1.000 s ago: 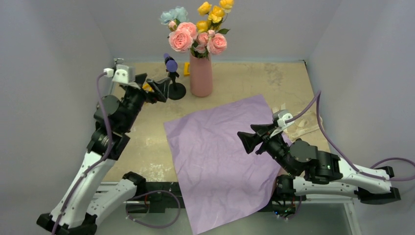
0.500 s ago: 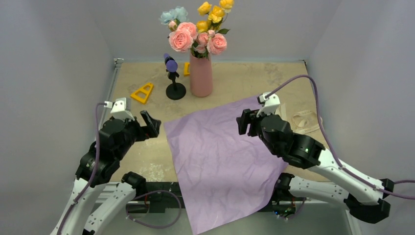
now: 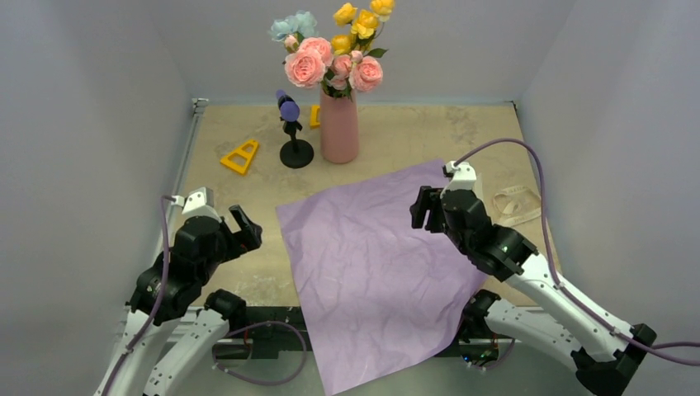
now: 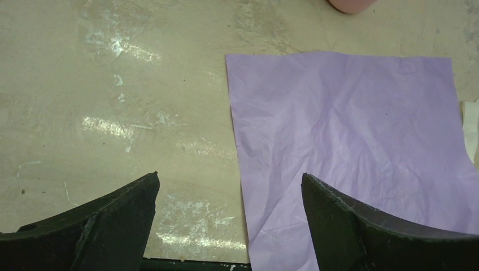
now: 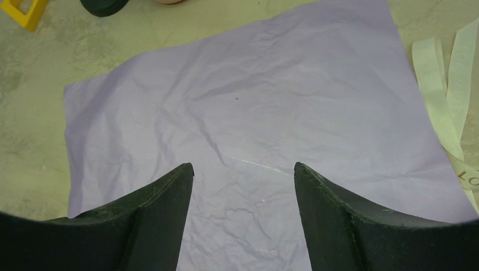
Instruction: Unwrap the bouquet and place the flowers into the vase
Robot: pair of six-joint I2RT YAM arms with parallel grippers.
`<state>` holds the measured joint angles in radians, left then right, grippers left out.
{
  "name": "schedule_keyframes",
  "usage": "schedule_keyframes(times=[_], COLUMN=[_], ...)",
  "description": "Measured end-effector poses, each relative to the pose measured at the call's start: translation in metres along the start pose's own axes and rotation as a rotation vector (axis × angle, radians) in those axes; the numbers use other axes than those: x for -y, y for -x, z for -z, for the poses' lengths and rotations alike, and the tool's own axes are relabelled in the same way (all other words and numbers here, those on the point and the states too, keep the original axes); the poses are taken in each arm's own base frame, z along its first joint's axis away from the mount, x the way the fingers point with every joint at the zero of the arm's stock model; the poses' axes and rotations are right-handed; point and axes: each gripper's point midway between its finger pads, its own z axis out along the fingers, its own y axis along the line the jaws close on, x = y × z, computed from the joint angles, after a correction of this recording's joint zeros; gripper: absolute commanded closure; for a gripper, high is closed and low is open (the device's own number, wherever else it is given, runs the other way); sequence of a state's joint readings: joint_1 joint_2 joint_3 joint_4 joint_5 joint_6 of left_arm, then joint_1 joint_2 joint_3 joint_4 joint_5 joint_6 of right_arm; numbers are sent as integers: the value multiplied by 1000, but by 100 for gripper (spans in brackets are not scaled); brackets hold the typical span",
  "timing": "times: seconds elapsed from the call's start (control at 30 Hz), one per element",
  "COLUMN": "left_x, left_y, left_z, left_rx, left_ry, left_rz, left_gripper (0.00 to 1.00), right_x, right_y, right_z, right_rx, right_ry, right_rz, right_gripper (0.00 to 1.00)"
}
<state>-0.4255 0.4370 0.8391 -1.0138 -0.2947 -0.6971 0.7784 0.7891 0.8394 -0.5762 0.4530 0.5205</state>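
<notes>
The flowers (image 3: 334, 51), pink, yellow and pale blue, stand upright in the salmon-pink vase (image 3: 339, 125) at the back of the table. The lilac wrapping paper (image 3: 376, 264) lies flat and unfolded, its near corner hanging over the table's front edge; both wrist views show it spread out (image 4: 350, 141) (image 5: 248, 124). My left gripper (image 3: 245, 225) hovers open and empty left of the paper's edge (image 4: 230, 176). Over the paper's right part my right gripper (image 3: 424, 208) hangs open with nothing between its fingers (image 5: 243, 167).
A black stand with a purple top (image 3: 292, 132) sits left of the vase. A yellow triangular frame (image 3: 240, 157) lies further left, another yellow piece (image 3: 314, 116) behind the stand. The cream ribbon (image 3: 513, 206) lies right of the paper (image 5: 452, 96). Grey walls enclose the table.
The left arm has pulled back from beside the black stand to the near left. The right arm came down over the paper's right part, its jaws opening slightly.
</notes>
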Motion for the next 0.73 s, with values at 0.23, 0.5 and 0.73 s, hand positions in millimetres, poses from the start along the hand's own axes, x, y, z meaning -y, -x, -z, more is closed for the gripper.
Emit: schedule_keyframes(times=[0.23, 0.5, 0.73], left_x=[-8, -9, -7], left_y=[-9, -8, -5], left_z=[-10, -9, -4], left_rx=[-59, -53, -20], left_ry=[86, 84, 57], left_rz=[9, 13, 26], left_gripper=[0, 1, 1], right_x=[8, 6, 10], right_y=[-12, -1, -4], right_z=[-18, -9, -6], right_rx=[-49, 24, 64], right_ry=[-32, 12, 29], right_rz=[-36, -62, -86], right_gripper=[29, 18, 7])
